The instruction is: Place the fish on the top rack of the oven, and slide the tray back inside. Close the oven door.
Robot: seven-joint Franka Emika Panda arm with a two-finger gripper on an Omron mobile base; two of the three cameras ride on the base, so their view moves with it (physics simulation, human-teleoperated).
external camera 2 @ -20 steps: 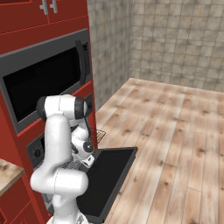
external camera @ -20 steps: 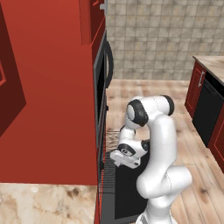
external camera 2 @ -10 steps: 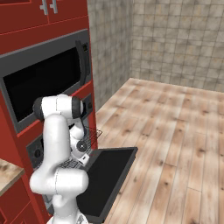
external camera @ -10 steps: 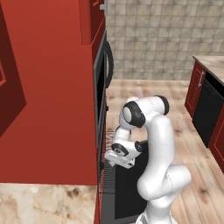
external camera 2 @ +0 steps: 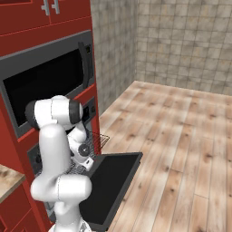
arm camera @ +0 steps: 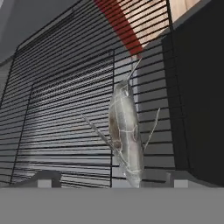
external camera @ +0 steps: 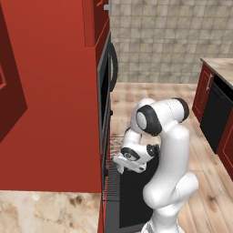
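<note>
Arm dropped lower twd top rack (external camera: 113, 154); hand view alone shows gripper (arm camera: 113, 180) open above fish on bars

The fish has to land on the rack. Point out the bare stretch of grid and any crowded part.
In the hand view the top rack lies bare left of the fish, out to its left frame. On the right, the fish lies close to the rack's edge beside the open oven door.

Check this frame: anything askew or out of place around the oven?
Nothing damaged or spilled. The door hangs open, the rack is pulled out over it, and the fish sits on the rack below the open claw.
</note>
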